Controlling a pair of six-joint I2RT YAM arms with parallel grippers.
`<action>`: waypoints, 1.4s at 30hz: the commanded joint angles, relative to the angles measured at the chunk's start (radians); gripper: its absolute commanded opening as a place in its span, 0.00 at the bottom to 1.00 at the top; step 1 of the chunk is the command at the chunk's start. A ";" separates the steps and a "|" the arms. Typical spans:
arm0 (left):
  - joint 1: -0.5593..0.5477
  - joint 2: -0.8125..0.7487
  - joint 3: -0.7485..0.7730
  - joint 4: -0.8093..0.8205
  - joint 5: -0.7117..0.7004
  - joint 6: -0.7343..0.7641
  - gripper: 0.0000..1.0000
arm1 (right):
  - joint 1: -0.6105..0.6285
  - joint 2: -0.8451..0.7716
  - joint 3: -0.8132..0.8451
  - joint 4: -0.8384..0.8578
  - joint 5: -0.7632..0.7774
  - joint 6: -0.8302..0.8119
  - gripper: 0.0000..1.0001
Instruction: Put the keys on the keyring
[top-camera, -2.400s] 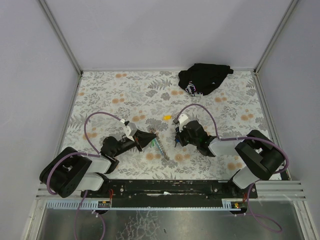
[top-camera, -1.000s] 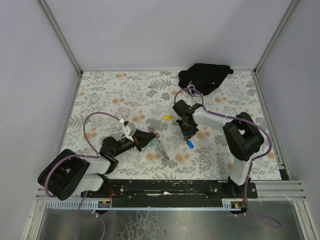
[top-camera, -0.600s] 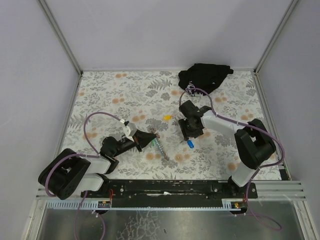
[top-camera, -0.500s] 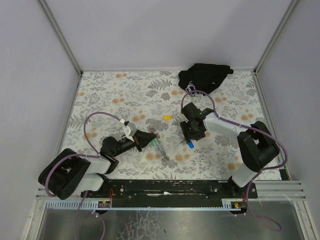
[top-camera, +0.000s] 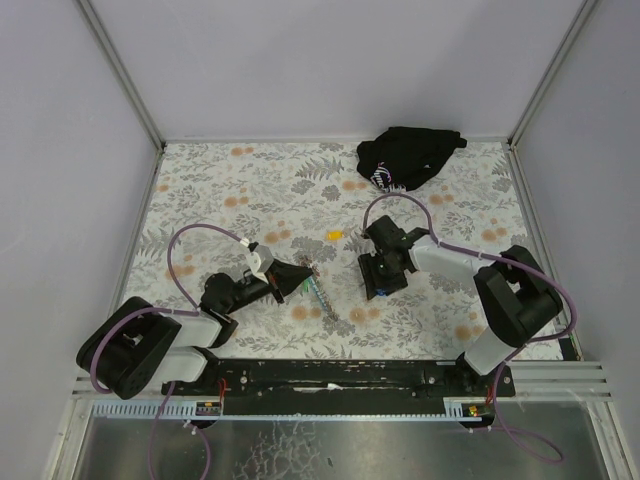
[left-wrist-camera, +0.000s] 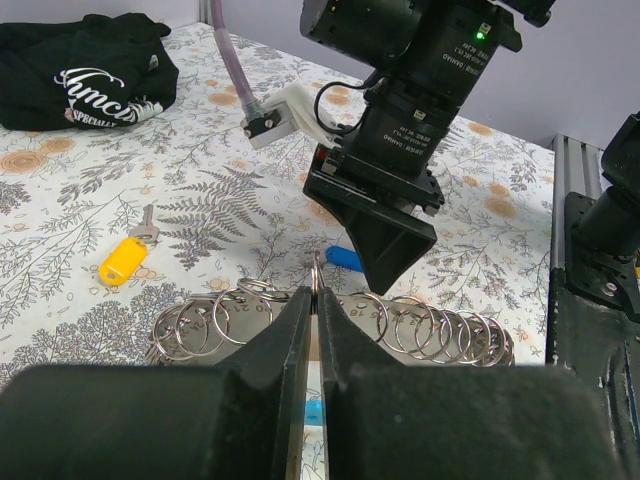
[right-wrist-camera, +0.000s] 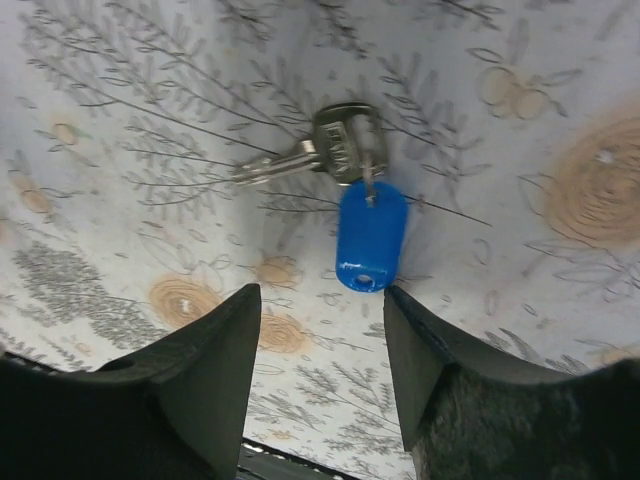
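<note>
Silvery metal key with a bright blue plastic tag (right-wrist-camera: 368, 232) lies flat on the grey floral tablecloth (right-wrist-camera: 520, 100). It sits between the spread fingers of my right gripper (right-wrist-camera: 322, 300), which hang open above it and hold nothing. My left gripper (left-wrist-camera: 315, 300) is pinched tight on the thin metal keyring (left-wrist-camera: 316, 266), standing it upright among its row of linked rings, near the key. I worry the flat key gives the fingers no edge. They could skate over it, bunch the cloth, or catch only the tag and leave the key dangling. I see no tray or box; everything lies loose on the cloth.
</note>
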 joint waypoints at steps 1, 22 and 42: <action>0.007 -0.018 0.013 0.065 0.010 0.004 0.03 | 0.028 0.028 0.038 0.073 -0.121 0.024 0.59; 0.006 -0.032 0.007 0.056 0.000 0.010 0.03 | 0.017 0.042 0.209 0.046 0.028 -0.146 0.58; 0.007 -0.014 0.013 0.069 0.010 0.004 0.03 | -0.050 0.015 -0.007 0.142 -0.140 -0.053 0.62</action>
